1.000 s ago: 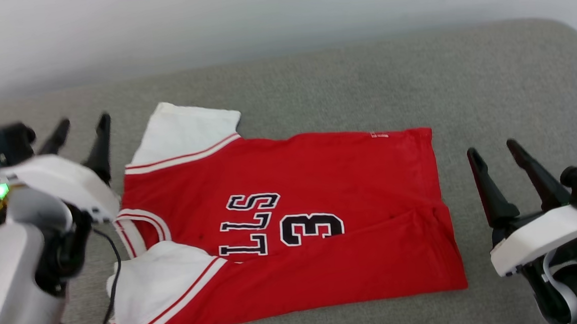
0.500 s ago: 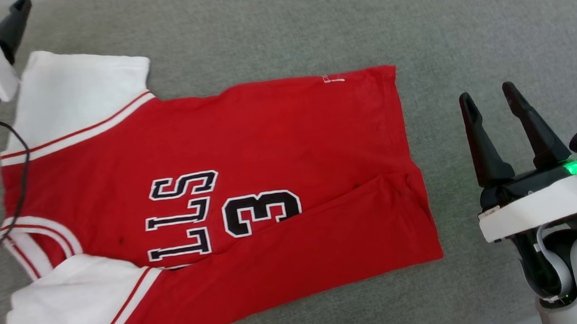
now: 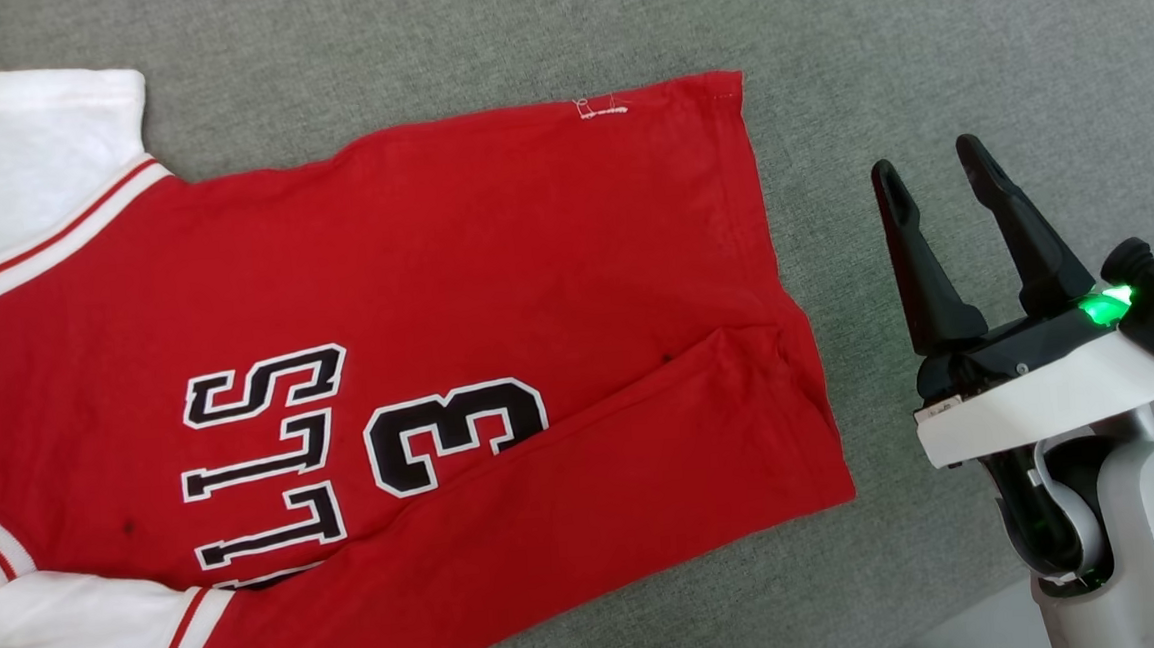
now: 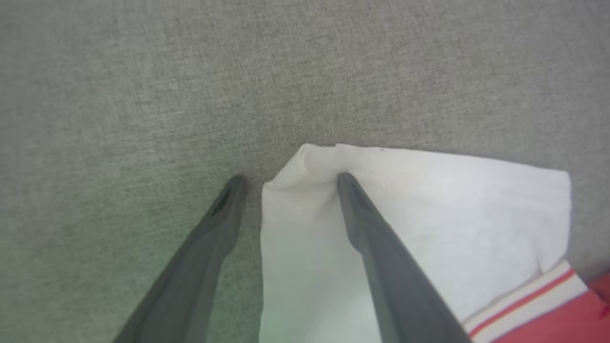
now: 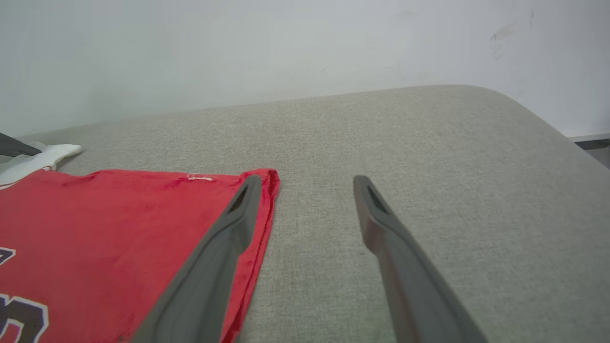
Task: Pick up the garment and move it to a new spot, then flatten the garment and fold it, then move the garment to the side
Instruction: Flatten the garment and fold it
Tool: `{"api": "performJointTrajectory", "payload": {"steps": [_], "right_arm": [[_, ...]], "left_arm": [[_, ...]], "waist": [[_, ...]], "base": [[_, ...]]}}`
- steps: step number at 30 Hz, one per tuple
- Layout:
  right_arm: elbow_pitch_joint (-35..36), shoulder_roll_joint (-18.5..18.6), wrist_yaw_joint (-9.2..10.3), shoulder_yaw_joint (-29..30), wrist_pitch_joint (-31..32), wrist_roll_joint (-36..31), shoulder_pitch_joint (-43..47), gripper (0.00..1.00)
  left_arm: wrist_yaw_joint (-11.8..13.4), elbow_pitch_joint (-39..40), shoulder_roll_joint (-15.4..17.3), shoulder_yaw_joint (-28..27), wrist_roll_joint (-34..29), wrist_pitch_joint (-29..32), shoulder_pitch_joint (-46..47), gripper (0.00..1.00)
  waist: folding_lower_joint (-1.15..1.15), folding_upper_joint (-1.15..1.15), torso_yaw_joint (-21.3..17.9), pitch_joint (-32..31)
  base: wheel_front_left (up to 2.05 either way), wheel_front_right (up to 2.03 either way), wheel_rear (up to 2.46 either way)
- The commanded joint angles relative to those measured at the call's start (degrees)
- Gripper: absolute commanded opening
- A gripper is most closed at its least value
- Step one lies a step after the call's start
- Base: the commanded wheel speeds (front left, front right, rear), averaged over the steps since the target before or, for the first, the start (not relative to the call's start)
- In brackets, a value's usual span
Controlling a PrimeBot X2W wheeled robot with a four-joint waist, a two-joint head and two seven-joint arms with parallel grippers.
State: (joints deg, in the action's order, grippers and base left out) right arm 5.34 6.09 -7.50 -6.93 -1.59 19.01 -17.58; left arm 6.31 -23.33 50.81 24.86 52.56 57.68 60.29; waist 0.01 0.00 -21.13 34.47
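step: flatten-and-fold, judged | garment (image 3: 435,303): front-up on couch (image 3: 920,42), near edge doubled over | left gripper (image 4: 290,179): spread, astride sleeve (image 4: 429,205) corner | right gripper (image 3: 926,157): spread, beside hem (image 3: 760,203) | next: probably pinch both corners

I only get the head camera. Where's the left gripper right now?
Observer: The left gripper is open at the white sleeve's outer corner, one finger over the grey cushion, the other over the sleeve.
Operator: Is it pinching it?
Observer: No, the jaws stand apart, but the sleeve edge puckers at that second fingertip, as if pressed.
Operator: What's past the cushion's far edge?
Observer: A pale wall, in the right wrist view.
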Motion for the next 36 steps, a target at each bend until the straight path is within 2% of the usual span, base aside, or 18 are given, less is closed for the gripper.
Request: {"api": "performJointTrajectory", "payload": {"steps": [1,3,4,5,7,14,18,27,31,36], "right_arm": [[-0.2,-0.3,0.02,0.0,-0.5,0.2,-0.7,1.00],[-0.4,-0.3,0.02,0.1,-0.6,0.8,-1.2,1.00],[-0.4,-0.3,0.02,0.2,-0.5,1.0,-1.5,1.00],[-0.4,-0.2,0.02,0.3,-0.5,1.3,-1.7,1.00],[-0.6,0.6,0.02,0.5,0.0,1.1,-2.0,1.00],[-1.8,1.8,0.02,1.4,2.0,3.5,-4.2,1.00],[-4.0,3.7,0.02,1.0,7.1,8.1,-7.6,1.00],[-12.2,11.3,0.02,0.0,32.6,16.4,-18.3,1.00],[-15.9,11.7,0.02,-0.2,41.8,16.3,-22.7,1.00],[-21.6,10.9,0.02,-0.5,48.8,14.4,-25.7,1.00]], "left_arm": [[0.8,-1.0,-0.9,1.2,1.1,2.3,-3.6,1.00],[2.2,-0.5,-1.3,1.3,2.4,4.1,-5.6,1.00],[2.5,-0.1,-1.6,1.4,2.8,4.7,-6.5,0.86],[2.8,0.4,-1.9,1.3,3.4,4.7,-7.2,0.40],[2.6,1.5,-3.0,0.9,4.3,3.4,-8.4,0.00],[1.4,2.1,-4.8,0.8,4.1,-0.9,-9.1,0.00],[0.4,1.8,-5.4,0.7,3.1,-3.2,-7.1,0.00],[-5.0,3.7,-9.2,2.6,-1.6,-11.3,1.0,0.00],[-6.9,3.8,-11.9,3.9,-2.9,-14.3,3.0,0.00],[-8.5,3.5,-14.1,4.9,-4.0,-17.5,4.2,0.00]], "waist": [[-0.01,0.00,-0.2,0.5],[-0.01,0.00,-0.3,0.9],[-0.01,0.00,-0.3,1.1],[-0.01,0.00,-0.4,1.2],[-0.01,0.00,-0.4,1.4],[-0.01,0.00,0.4,1.2],[-0.01,0.00,2.1,0.0],[-0.01,0.00,9.7,-1.4],[-0.01,0.00,12.8,-0.9],[-0.01,0.00,15.2,-0.5]], "base": [[0.00,0.00,0.00],[0.00,0.00,0.00],[0.00,0.00,0.00],[0.00,0.00,0.00],[0.00,0.00,0.00],[0.00,0.00,0.00],[0.00,0.00,0.00],[0.00,0.00,0.00],[0.00,0.00,0.00],[0.00,0.00,0.00]]}}
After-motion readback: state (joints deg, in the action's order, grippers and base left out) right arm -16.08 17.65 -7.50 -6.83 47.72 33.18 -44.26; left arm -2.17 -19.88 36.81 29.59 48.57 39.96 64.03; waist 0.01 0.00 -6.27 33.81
